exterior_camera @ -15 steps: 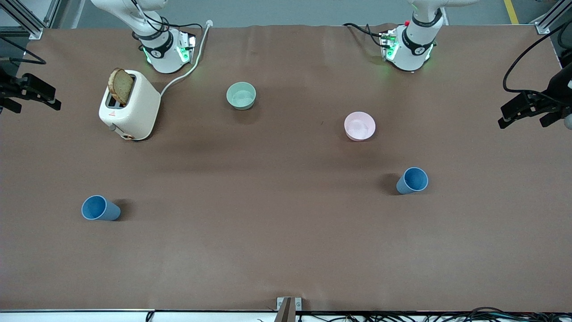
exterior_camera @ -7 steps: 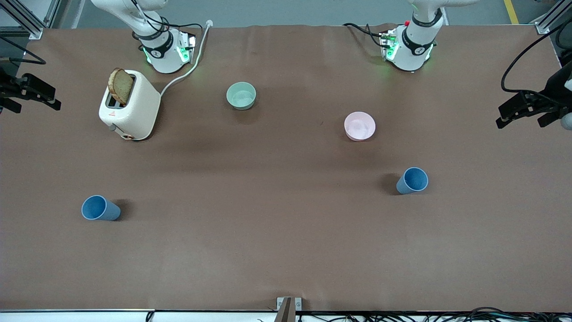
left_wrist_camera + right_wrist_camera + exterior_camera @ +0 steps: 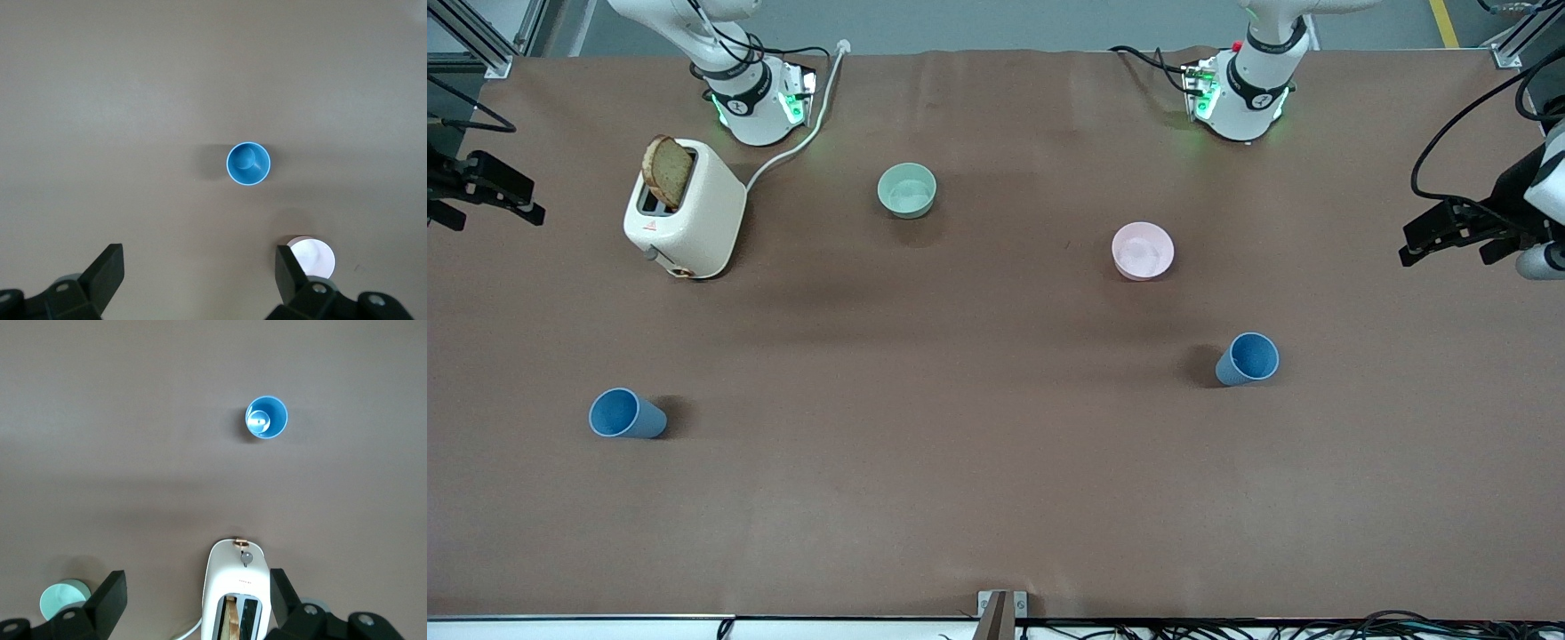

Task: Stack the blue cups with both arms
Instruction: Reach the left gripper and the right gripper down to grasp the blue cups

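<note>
We see two blue cups standing upright and well apart on the brown table [image 3: 996, 498]; one blue cup [image 3: 624, 414] sits toward the right arm's end, nearer the front camera than the toaster [image 3: 685, 210]; the other blue cup [image 3: 1248, 358] sits toward the left arm's end, nearer the front camera than the pink bowl [image 3: 1143, 251]; neither cup has shifted since a second ago, and nothing touches either one.

What has changed is the left gripper [image 3: 1414, 249]; we watch it slide inward from the table's edge, and it now hangs over the left arm's end of the table with its jaws spread wide and nothing between them; from its wrist camera we see its fingers [image 3: 107, 270] wide apart, with the cup [image 3: 248, 164] and the pink bowl [image 3: 311, 256] below.

The right gripper [image 3: 532, 212] has barely drifted; it waits at the rim of the right arm's end of the table, also spread wide and holding nothing; its wrist camera shows its fingers [image 3: 110, 597] apart over the toaster [image 3: 237, 587], with the cup [image 3: 266, 417] well apart from them and the mint-green bowl [image 3: 63, 599] at one corner.

A slice of bread [image 3: 668, 171] stands in the toaster slot; the mint-green bowl [image 3: 907, 190] lies between the two arm bases, unchanged.
</note>
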Controlling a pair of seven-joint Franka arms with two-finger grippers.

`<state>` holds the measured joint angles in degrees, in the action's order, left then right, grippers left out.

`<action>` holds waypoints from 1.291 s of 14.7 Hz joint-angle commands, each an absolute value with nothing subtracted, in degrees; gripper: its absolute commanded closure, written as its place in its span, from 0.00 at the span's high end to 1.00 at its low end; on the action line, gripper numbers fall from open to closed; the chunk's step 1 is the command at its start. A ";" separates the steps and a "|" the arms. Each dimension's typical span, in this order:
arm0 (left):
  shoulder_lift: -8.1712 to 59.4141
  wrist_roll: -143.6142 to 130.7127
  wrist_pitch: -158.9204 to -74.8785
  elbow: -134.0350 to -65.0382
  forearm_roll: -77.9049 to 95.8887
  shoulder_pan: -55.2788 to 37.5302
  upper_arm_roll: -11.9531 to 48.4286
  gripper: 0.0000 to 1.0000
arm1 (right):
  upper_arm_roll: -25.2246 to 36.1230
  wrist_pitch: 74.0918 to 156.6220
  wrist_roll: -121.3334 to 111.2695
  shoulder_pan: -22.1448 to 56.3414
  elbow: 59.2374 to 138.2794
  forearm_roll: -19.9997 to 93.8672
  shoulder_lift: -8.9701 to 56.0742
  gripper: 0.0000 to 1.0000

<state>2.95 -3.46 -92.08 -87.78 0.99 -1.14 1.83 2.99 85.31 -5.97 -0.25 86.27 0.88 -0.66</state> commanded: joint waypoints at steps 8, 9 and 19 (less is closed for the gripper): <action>11.69 -2.99 -98.76 -94.10 0.88 -2.64 2.37 1.00 | 3.08 99.73 -7.38 -4.66 87.01 0.62 9.47 0.95; 11.78 -2.99 -102.79 -97.70 0.88 -2.55 2.37 1.00 | 3.08 101.93 -8.34 -5.18 87.01 0.62 11.41 0.95; 21.00 -3.34 -122.69 -108.46 0.88 -2.55 2.46 1.00 | 2.99 125.93 -13.54 -11.16 87.45 0.88 30.48 0.93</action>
